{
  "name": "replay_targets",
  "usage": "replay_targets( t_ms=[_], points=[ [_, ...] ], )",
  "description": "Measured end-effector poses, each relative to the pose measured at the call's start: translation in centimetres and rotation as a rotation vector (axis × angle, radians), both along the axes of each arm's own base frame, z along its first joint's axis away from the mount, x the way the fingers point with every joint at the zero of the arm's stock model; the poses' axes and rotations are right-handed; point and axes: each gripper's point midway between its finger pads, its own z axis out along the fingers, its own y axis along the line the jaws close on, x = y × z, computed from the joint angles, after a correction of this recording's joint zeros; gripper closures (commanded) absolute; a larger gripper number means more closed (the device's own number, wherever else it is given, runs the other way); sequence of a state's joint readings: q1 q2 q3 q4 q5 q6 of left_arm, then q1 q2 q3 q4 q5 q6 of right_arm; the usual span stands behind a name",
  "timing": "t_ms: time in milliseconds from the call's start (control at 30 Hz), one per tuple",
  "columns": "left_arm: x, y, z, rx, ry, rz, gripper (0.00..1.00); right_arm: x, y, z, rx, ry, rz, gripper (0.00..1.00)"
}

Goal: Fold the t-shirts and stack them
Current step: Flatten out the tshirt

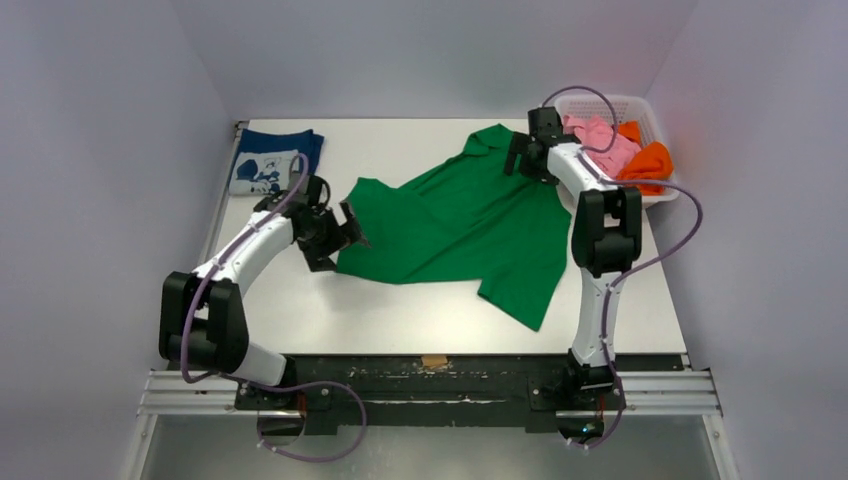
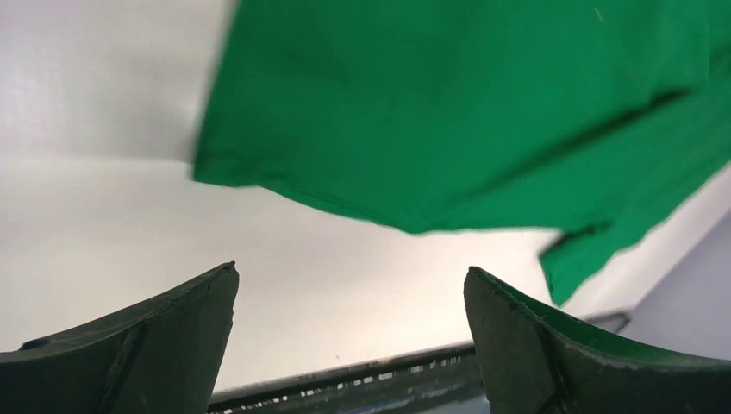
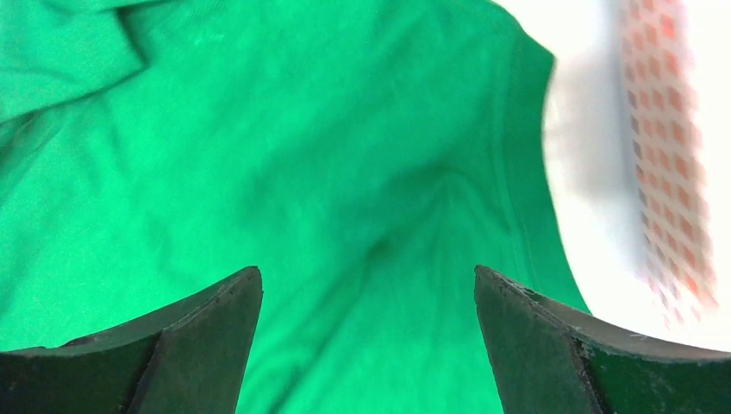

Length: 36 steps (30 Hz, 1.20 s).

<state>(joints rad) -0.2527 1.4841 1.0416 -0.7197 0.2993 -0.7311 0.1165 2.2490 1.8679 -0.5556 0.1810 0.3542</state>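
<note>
Green t-shirt [image 1: 460, 225] lies beside left pincer [image 1: 343, 245], beneath right pincer [image 1: 527, 168].

Soft, even light from overhead keeps the white desk [image 1: 400, 320] bright, with a mild sheen and only thin, faint shadows along the hem of the green t-shirt [image 1: 450, 220]. In the left wrist view the shirt's edges smear with motion blur and the desk washes out near white. In the right wrist view the basket [image 3: 668, 129] wall is blurred and overexposed, while the cloth's folds stay fairly sharp.
</note>
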Motion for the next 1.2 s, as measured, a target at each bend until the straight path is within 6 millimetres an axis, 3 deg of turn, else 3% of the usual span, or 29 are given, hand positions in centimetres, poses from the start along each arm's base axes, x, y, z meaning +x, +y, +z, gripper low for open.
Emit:
replay_targets(
  t_ms=[133,300,633,900,1200],
  points=[
    [1.1,4.5,-1.6,0.081,0.034,0.174,0.01,-2.4,0.1,4.5,0.028,-0.08,0.004,0.1],
    [1.3,5.5,-4.1,0.118,0.119,0.25,0.1,-5.0,0.1,8.2,0.059,-0.168,0.011,0.1],
    [0.5,5.7,-6.6,0.129,0.217,0.32,0.32,-9.5,-0.8,6.7,0.041,-0.116,-0.023,0.1],
    [0.0,5.2,-7.5,0.131,0.255,0.336,0.47,-9.5,-1.1,7.3,0.038,-0.133,-0.045,0.11],
    [1.7,3.9,-7.8,0.1,0.276,0.373,0.57,-10.3,-1.2,8.4,0.038,-0.141,-0.045,0.11]
  ],
)
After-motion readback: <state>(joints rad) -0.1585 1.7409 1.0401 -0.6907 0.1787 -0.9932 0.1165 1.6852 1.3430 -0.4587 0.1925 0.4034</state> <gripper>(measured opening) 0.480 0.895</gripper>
